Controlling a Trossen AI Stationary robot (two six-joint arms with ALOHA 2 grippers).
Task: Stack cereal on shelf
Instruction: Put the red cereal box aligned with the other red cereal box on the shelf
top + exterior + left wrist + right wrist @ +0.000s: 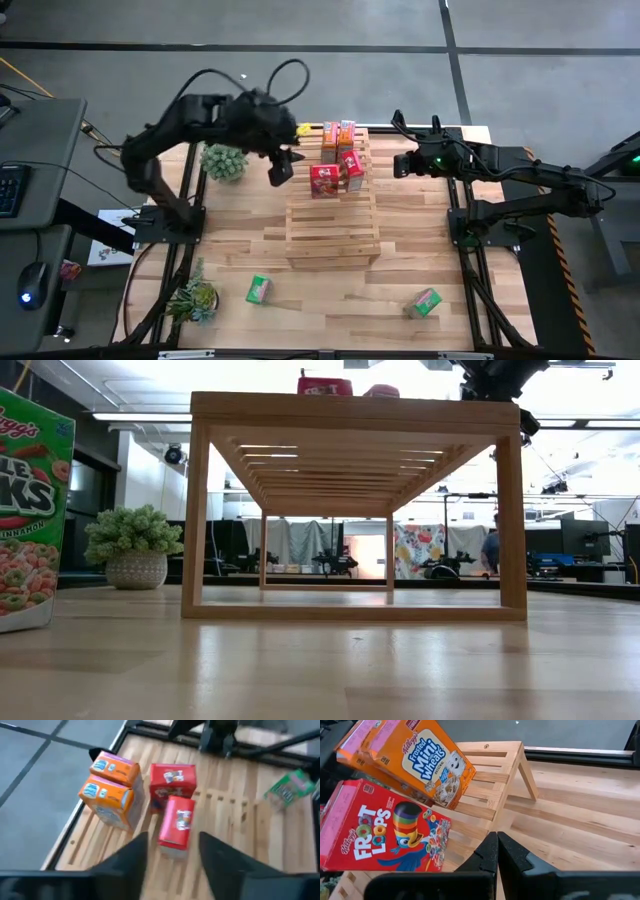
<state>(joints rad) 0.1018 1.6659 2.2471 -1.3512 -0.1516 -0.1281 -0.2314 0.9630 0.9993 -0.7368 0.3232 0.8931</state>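
**Four boxes on the rack, two on the table**

I see my left gripper (170, 857) partly open, holding nothing. A red box (176, 824) stands just ahead between its fingers, on the shelf (332, 228). Another red box (172, 780) and two orange boxes (109, 790) stand past it. My right gripper (497, 851) is pinched closed and empty, beside the shelf's end. Two green boxes (259, 289) lie far off on the table (330, 300).
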